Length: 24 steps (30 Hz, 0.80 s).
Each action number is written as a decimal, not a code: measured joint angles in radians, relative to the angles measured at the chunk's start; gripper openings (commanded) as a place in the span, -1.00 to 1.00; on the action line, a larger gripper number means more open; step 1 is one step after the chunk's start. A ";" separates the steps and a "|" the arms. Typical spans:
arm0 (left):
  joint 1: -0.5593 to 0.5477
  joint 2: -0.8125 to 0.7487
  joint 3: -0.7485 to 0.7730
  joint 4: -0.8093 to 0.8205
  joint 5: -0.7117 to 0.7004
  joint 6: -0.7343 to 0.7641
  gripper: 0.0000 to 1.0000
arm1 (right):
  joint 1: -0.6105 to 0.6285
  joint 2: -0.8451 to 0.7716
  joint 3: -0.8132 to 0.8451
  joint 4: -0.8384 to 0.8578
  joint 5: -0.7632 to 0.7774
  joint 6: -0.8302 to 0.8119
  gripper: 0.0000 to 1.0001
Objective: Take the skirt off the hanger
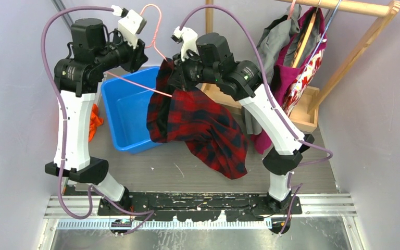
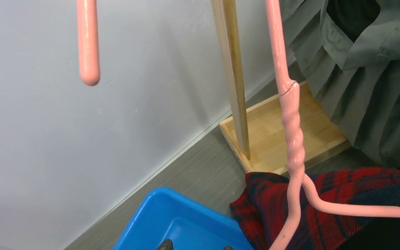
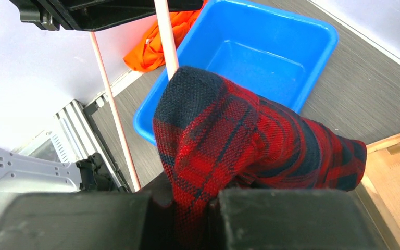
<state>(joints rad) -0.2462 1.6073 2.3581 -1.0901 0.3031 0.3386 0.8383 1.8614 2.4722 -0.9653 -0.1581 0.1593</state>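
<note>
Two arms meet high over the table, and between them hangs the red-and-navy plaid skirt (image 1: 203, 125). Its long axis slants from a bunched top down and rightwards toward the near edge, and the woven cloth is crumpled and folded over itself. The right gripper (image 3: 195, 208) is pinched tight on a fold of plaid. The pink wire hanger (image 2: 294, 140) stands hook-up with its twisted neck near vertical, one shoulder wire running into the skirt. The left gripper (image 2: 195, 247) shows only two tips set apart; it grips the hanger. A blue plastic bin (image 1: 127, 112) lies just left of the skirt, and a wooden garment rack (image 1: 344, 6) stands behind on the right. Bare grey tabletop (image 1: 187, 172) shows below the hem.
</note>
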 measured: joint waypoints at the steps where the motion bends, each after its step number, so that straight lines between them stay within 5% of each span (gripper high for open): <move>1: 0.000 -0.004 0.001 -0.004 -0.002 -0.002 -1.00 | 0.002 0.000 0.003 0.000 0.000 0.000 -0.98; 24: 0.000 -0.114 0.069 -0.020 -0.292 0.061 -1.00 | 0.017 0.172 0.269 0.120 -0.215 0.054 -0.98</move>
<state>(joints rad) -0.2466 1.4929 2.4275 -1.1103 0.0113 0.3992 0.8551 2.0335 2.7411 -0.8452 -0.3733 0.2131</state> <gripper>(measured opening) 0.368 0.139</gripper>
